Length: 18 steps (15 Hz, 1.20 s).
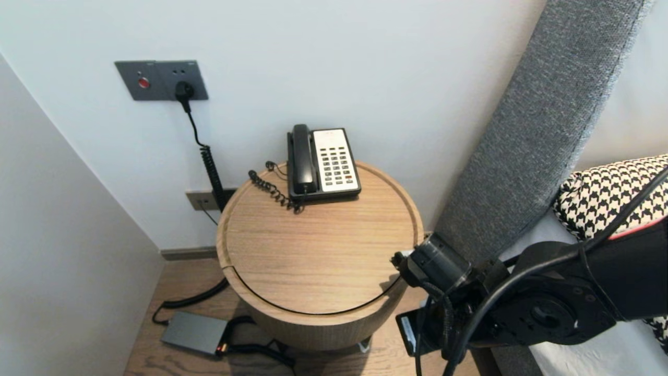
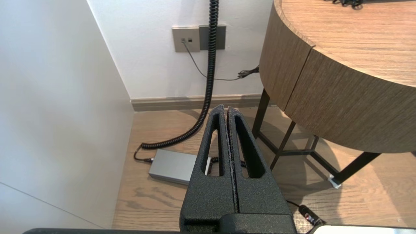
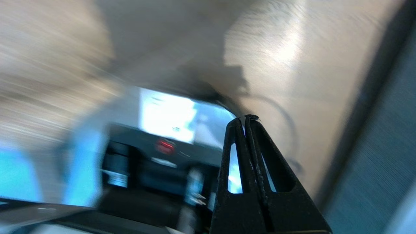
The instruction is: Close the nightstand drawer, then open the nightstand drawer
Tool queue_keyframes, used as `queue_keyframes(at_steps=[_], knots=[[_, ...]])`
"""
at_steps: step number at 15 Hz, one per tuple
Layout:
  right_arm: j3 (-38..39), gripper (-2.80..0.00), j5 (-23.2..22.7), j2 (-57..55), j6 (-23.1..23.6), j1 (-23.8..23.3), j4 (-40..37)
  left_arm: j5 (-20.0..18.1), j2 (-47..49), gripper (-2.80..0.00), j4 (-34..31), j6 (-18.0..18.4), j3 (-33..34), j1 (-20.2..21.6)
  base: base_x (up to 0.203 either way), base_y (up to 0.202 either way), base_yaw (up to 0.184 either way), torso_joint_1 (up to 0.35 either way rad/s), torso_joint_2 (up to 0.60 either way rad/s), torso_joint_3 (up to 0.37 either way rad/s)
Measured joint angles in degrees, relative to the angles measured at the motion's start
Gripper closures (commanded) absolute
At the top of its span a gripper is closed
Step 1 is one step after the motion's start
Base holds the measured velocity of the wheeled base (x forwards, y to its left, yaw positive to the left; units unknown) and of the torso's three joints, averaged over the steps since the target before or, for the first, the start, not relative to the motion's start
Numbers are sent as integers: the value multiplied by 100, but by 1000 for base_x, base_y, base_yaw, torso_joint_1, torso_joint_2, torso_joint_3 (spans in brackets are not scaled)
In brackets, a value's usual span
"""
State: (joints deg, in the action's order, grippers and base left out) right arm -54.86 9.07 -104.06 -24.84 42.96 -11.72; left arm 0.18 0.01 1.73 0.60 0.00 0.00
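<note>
One telephone [image 1: 323,164], one round counter [image 1: 313,261], one grey power brick [image 1: 194,332] (on the floor), one grey wall panel [image 1: 160,79], one houndstooth pillow [image 1: 605,193].

R arm [image 1: 548,303] bent, low at head view's lower right, wrist angled down; R gripper [image 3: 247,118] fingers pressed together, empty. L gripper [image 2: 226,109] parked low, fingers closed, empty

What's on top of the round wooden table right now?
A corded telephone stands at the far edge of the round wooden table, handset in its cradle, coiled cord trailing beside it. Whatever lies under the telephone is covered.
</note>
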Motion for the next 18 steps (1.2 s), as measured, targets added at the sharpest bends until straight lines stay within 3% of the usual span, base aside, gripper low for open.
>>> queue_keyframes(at_steps=[2,4,8,12,15,18], knots=[[599,0,140,205,-13,-222,1,4,-1,0,0,0,0,0,0,0,0,0,0,0],[1116,0,185,422,19,-758,204,2,-1,0,0,2,0,0,0,0,0,0,0,0],[1523,0,191,903,624,-2312,600,3,0,0,-2,2,0,0,0,0,0,0,0,0],[841,0,189,1735,1888,-3820,393,2,1,0,0,0,0,0,0,0,0,0,0,0],[-144,0,173,2518,2490,-4237,-492,4,-1,0,-1,1,0,0,0,0,0,0,0,0],[-1138,0,132,3320,2579,-4316,-1862,2,-1,0,0,0,0,0,0,0,0,0,0,0]])
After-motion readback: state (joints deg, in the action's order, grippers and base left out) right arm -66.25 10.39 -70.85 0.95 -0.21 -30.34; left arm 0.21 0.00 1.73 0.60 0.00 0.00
